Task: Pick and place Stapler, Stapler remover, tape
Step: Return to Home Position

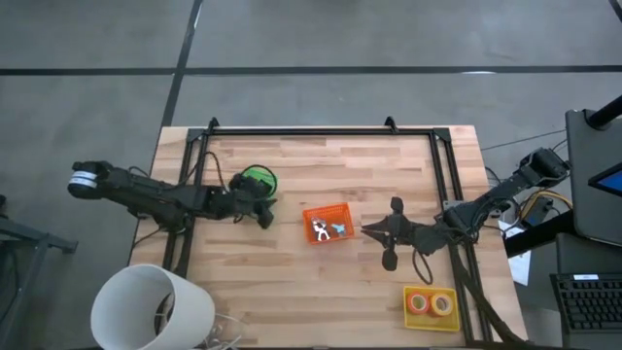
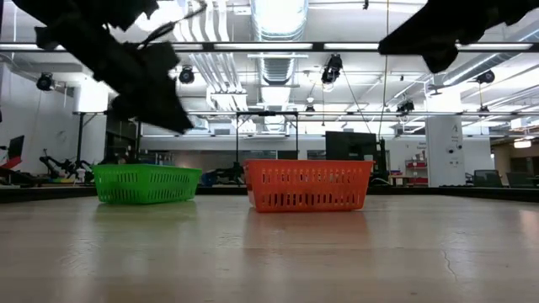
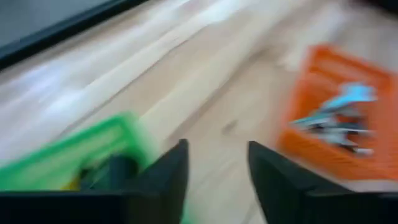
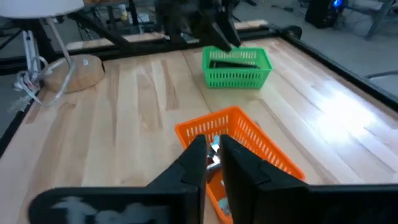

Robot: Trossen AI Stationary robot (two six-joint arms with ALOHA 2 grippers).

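Left tool (image 3: 217, 149), fingers spread and empty, just beside green bin (image 4: 239, 78) with stapler (image 4: 233, 63) inside.

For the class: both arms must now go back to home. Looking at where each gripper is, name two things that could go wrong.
1. The left gripper, fingers open, hangs close beside the green bin. A low or sideways pull-back could catch the rim and shift or tip the bin.
2. The right gripper sits near the orange bin, pointing at it. Any downward drift before it retreats could push the bin out of place.
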